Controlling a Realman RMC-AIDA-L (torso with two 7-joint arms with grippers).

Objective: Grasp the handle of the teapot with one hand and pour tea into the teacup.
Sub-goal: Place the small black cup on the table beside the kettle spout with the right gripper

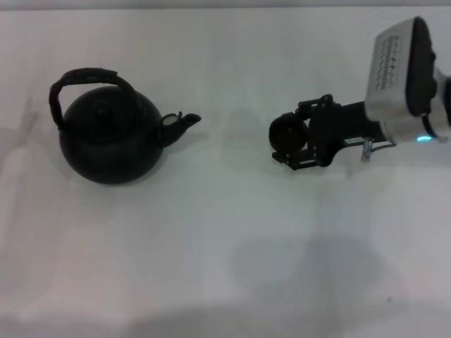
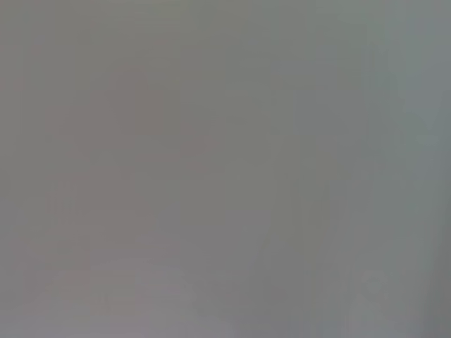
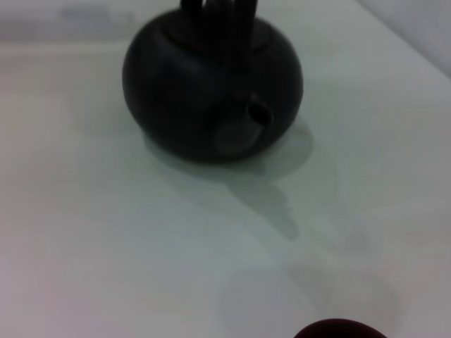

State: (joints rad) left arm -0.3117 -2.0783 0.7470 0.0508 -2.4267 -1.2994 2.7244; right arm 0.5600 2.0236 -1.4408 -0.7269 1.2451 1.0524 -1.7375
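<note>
The black round teapot (image 1: 109, 137) stands on the left of the white table (image 1: 225, 246), with its spout (image 1: 182, 123) pointing right. Its dark arched handle (image 1: 88, 76) rises over the lid. The tiny dark teacup (image 1: 285, 132) sits right of the spout, between the fingers of my right gripper (image 1: 294, 137), which is shut on it. That arm shows a blue light (image 1: 423, 139). In the right wrist view the teapot (image 3: 211, 91) faces the camera and the teacup's rim (image 3: 338, 329) shows at the edge. My left gripper is out of view.
The left wrist view shows only a plain grey surface (image 2: 225, 169). A gap of bare table lies between the spout and the teacup. Nothing else stands on the table in the head view.
</note>
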